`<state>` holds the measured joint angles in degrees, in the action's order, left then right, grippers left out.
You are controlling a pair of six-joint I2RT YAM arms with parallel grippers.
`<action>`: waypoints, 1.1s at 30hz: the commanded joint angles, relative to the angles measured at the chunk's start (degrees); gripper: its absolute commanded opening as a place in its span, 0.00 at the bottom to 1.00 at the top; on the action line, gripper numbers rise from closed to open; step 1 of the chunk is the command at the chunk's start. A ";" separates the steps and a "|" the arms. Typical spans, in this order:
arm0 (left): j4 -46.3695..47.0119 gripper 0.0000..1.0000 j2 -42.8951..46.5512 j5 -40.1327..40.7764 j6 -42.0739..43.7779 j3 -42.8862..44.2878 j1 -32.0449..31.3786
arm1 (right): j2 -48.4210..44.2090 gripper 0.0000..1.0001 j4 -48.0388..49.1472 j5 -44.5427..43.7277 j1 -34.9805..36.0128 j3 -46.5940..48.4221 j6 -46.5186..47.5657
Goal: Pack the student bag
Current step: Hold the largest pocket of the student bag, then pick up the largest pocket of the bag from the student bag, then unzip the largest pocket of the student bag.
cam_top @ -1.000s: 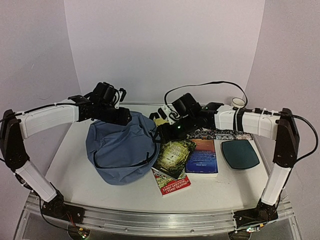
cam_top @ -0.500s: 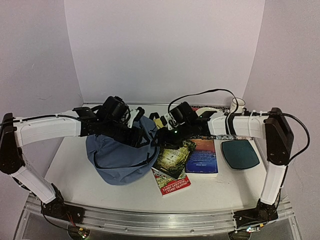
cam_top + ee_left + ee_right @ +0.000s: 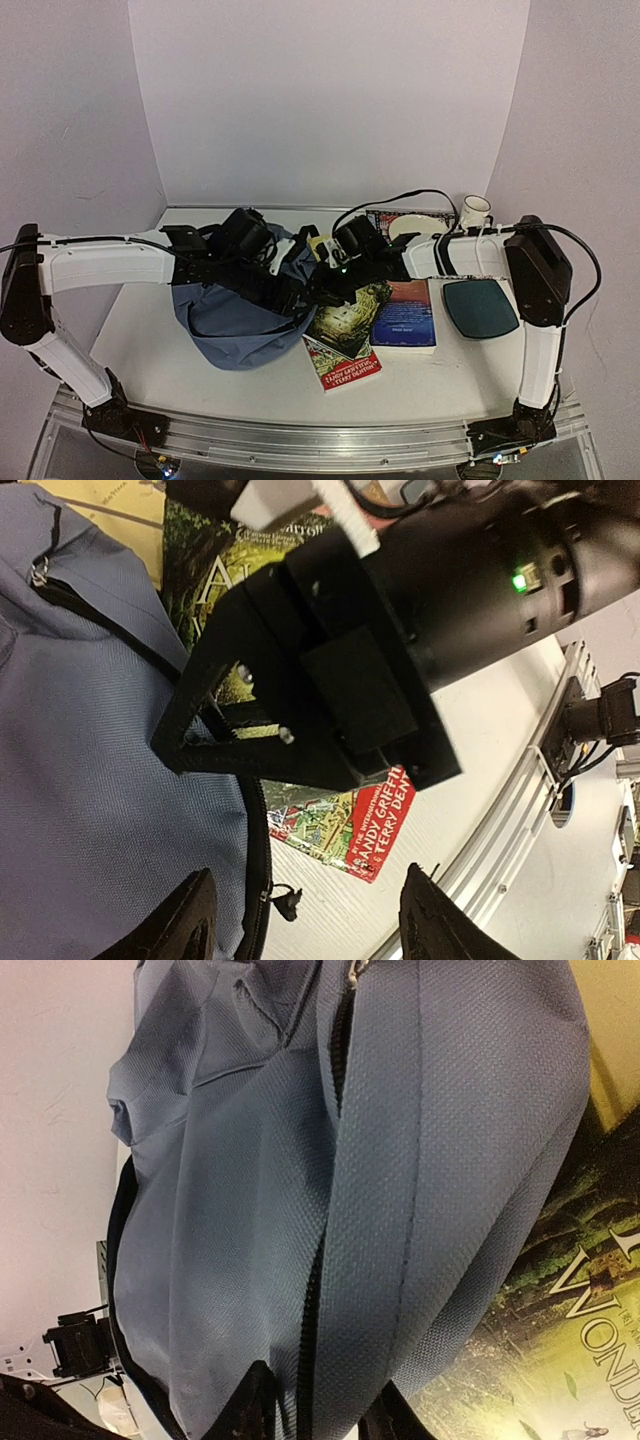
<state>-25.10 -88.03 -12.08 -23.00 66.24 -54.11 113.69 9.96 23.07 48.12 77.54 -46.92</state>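
Over the last second both arms have reached farther in toward the middle. The left arm [image 3: 100,262] has swung across the top of the bag [image 3: 225,325] to its right edge. The right arm [image 3: 460,255] has slid left past the upper corner of the green book [image 3: 348,318], and the two wrists now sit almost touching. The right fingers [image 3: 250,1410] have also drawn together in that time.

The bag lies slumped on the left half of the tabletop [image 3: 150,370]. It is in the same place as before, with its right edge just beside the green book and overlapping the book's left margin.

In the right wrist view, a raised fold of the blue fabric beside a dark zip fills the narrow gap between the right fingers, so they appear pinched on the bag.

The left fingers [image 3: 185,925] stand wide apart with nothing between them. They hang over the bag's lower right edge, where a zip pull [image 3: 285,900] lies on the tabletop. The bottom corner of a red book shows just past them. The black body of the right arm's wrist fills most of that view, close in front.

A blue book [image 3: 405,312] lies right of the green one, their edges touching. A dark oval pad [image 3: 480,307] lies farther right. A white cup [image 3: 476,207] stands near the back wall.
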 commanded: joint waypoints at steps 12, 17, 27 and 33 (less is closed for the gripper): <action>-0.84 0.08 -5.17 0.64 2.59 2.12 -1.70 | 0.92 0.11 1.14 1.39 -0.07 1.72 -0.42; -5.36 0.00 -0.35 3.98 2.92 1.93 -1.70 | 0.42 0.00 -0.36 0.17 -1.61 4.21 1.51; -15.74 0.00 12.34 9.33 -1.07 -4.87 -1.70 | 2.45 0.00 -9.90 -4.11 -11.26 14.03 9.00; -17.99 0.00 15.58 11.17 -3.25 -5.73 -1.70 | 6.63 0.00 -12.36 -1.51 -12.90 20.84 7.09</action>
<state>-37.78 -74.74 -1.32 -24.12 60.38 -55.44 118.26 -1.78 24.80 37.87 93.41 -39.79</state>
